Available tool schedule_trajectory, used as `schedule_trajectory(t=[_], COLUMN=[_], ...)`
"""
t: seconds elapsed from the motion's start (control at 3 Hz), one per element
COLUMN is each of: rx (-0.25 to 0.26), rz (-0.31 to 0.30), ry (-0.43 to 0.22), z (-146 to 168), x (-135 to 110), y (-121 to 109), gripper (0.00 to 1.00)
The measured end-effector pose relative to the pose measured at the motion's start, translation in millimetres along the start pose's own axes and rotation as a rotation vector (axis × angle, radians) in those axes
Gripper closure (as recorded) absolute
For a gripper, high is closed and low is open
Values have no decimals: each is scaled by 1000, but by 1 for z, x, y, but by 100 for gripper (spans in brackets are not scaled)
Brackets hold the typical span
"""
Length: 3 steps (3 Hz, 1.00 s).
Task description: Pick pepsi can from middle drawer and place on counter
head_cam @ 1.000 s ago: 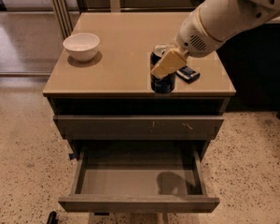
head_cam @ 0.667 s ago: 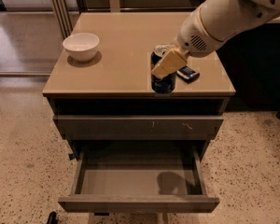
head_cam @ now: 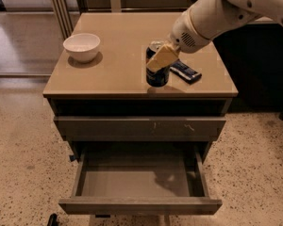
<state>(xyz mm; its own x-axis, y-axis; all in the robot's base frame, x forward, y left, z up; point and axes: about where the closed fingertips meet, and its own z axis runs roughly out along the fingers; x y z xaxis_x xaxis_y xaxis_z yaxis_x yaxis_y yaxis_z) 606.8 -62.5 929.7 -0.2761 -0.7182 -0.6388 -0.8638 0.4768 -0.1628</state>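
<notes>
The pepsi can, dark blue with a silver top, is held upright just above the tan counter near its front edge, right of centre. My gripper reaches in from the upper right and is shut on the can's upper half; one tan finger lies across the can's front and the other is hidden behind it. The middle drawer is pulled out below, with nothing on its grey floor.
A white bowl sits at the counter's left. A flat dark snack-bar wrapper lies just right of the can. The drawer front with pale scratches is closed above the open drawer. Speckled floor surrounds the cabinet.
</notes>
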Motion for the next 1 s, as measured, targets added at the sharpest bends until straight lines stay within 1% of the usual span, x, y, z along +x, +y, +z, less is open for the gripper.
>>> schedule_trajectory(t=[0.33, 0.67, 1.0], rx=[-2, -13, -33], rz=[6, 21, 39], ry=[-9, -16, -18], z=[16, 34, 53], x=[-10, -15, -16], y=[-16, -28, -33], gripper=[100, 100, 100])
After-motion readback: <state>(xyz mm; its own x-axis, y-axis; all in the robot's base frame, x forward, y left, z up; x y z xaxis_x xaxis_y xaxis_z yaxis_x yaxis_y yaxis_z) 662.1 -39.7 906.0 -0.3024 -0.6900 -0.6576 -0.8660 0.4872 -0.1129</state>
